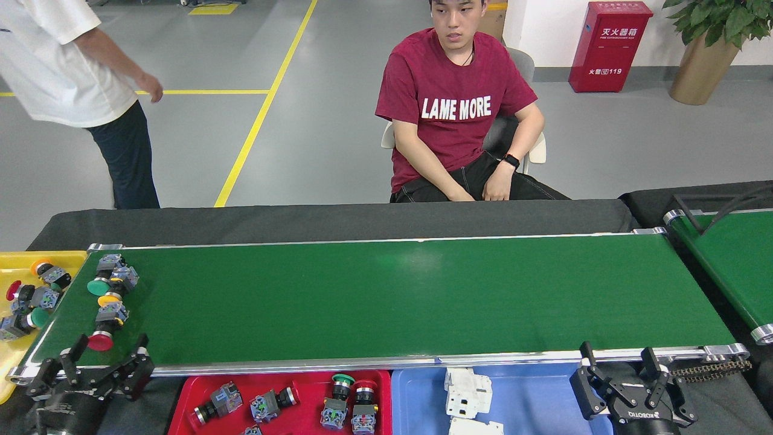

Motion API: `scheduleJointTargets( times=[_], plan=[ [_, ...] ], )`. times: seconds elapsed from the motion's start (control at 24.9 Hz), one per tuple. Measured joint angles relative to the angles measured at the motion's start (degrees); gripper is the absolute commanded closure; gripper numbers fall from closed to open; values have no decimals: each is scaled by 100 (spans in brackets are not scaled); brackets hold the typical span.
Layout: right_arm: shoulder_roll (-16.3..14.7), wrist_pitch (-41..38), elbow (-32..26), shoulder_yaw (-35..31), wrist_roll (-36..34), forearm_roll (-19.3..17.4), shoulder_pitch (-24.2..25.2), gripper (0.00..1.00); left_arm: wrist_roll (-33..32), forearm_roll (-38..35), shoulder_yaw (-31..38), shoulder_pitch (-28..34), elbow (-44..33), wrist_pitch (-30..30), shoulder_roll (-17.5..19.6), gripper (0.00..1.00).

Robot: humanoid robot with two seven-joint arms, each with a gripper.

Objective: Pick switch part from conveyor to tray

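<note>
Three switch parts lie in a row at the left end of the dark green conveyor [392,296]: one with a green cap [98,286], one with a yellow cap [109,299] and one with a red cap [100,341]. My left gripper [110,355] stands open at the belt's front left corner, just below and beside the red-capped part, holding nothing. My right gripper [616,356] is open and empty at the front right rail. The red tray [187,399] in front of the belt holds several switch parts.
A yellow tray [15,263] past the belt's left end holds more switch parts. A blue tray [531,399] holds white blocks [466,393]. A second green belt [731,260] angles off at the right. One person [459,109] sits behind the conveyor; another [66,66] stands at the far left.
</note>
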Motion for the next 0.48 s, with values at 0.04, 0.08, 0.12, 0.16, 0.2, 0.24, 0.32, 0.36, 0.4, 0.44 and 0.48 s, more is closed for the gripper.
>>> scheduleJointTargets(
  times=[0.04, 0.08, 0.12, 0.16, 0.2, 0.24, 0.32, 0.36, 0.4, 0.44, 0.48],
  plan=[
    [0, -1, 0, 0, -3, 0, 0, 2, -4, 0, -2, -124, 186, 62, 54, 0],
    [0, -4, -1, 0, -4, 0, 0, 2, -6, 0, -5, -236, 355, 104, 80, 0],
    [0, -7, 0, 0, -6, 0, 0, 2, -6, 0, -9, -352, 516, 143, 85, 1],
    [0, -9, -1, 0, -9, 0, 0, 2, -6, 0, -14, -462, 669, 164, 85, 3],
    [0, -9, 0, 0, -11, 0, 0, 2, -5, -2, -22, -587, 825, 173, 87, 7],
    [0, -9, 0, 0, -12, 0, -1, 2, 5, -3, -28, -676, 959, 179, 103, 17],
    [0, -10, -1, 0, -14, 0, -1, 2, 27, -6, -102, -866, 1275, 193, 161, 51],
    [0, -10, -1, 0, -14, 0, -1, 2, 42, -7, -172, -974, 1447, 197, 182, 62],
    [0, -10, -1, 0, -16, 0, -2, 2, 72, -7, -260, -1118, 1675, 198, 202, 74],
    [0, -10, -1, 0, -17, 0, -2, 2, 124, -7, -325, -1241, 1874, 206, 222, 77],
    [0, -10, -1, 0, -17, 0, -2, 2, 203, -7, -384, -1364, 2088, 225, 243, 81]
  ],
)
